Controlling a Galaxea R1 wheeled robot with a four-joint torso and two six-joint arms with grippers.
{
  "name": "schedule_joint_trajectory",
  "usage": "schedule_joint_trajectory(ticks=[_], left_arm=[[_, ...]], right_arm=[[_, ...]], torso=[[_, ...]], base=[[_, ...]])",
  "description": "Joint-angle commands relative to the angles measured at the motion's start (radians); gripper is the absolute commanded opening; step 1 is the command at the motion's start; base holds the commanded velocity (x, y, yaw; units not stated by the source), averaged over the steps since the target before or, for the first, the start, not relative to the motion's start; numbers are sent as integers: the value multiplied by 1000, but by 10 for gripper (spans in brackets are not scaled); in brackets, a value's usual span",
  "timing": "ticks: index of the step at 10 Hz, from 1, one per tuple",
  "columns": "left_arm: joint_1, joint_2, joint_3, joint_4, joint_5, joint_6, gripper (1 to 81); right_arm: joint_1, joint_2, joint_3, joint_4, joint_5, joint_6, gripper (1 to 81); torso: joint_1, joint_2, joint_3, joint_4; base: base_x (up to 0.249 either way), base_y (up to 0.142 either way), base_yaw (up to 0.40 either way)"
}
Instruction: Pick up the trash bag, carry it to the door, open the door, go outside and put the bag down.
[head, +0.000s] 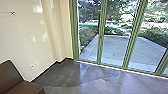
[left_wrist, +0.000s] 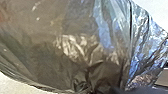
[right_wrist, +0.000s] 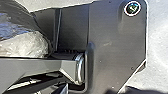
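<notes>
One trash bag (left_wrist: 62, 50), dark, translucent, creased, bluish sheen along one side; large in the left wrist view, folds gathered tight towards a neck. Seen also in the right wrist view, close beside the robot's dark plate (right_wrist: 115, 50). By judgement, carried at the robot's front, clear of the floor (head: 92, 78).

Left gripper: probably at the gathered neck, though whether pinching it, impossible to tell. Right gripper: state likewise impossible to tell.

Several tall glass panels (head: 116, 35) in green frames (head: 100, 37), ahead in the head view; no gap visible between panel and frame. Which of them, if any, to count as the door: cannot be told.

Beyond the glass: pale paving (head: 112, 47), shrubs (head: 87, 35) at its edge. Indoors, to the left: one brown seat (head: 15, 75), near a cream wall (head: 20, 32) with lighter patches.

Progress, as judged: pick-up apparently done; carrying under way or nearly finished, with the glass front fairly near. Outstanding: arrival at the door, opening of same, passage outside, setting down of the bag. Position at present: indoors.
</notes>
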Motion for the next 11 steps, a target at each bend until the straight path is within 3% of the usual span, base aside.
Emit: schedule_joint_trajectory(ticks=[1, 11], left_arm=[[-46, 2, 2, 8, 65, 9, 10], [-48, 2, 1, 6, 64, 9, 10]], right_arm=[[47, 3, -1, 0, -77, -2, 811], [47, 3, -3, 0, -77, 0, 811]], torso=[[0, 0, 0, 0], [0, 0, 0, 0]], base=[[0, 0, -302], [0, 0, -302]])
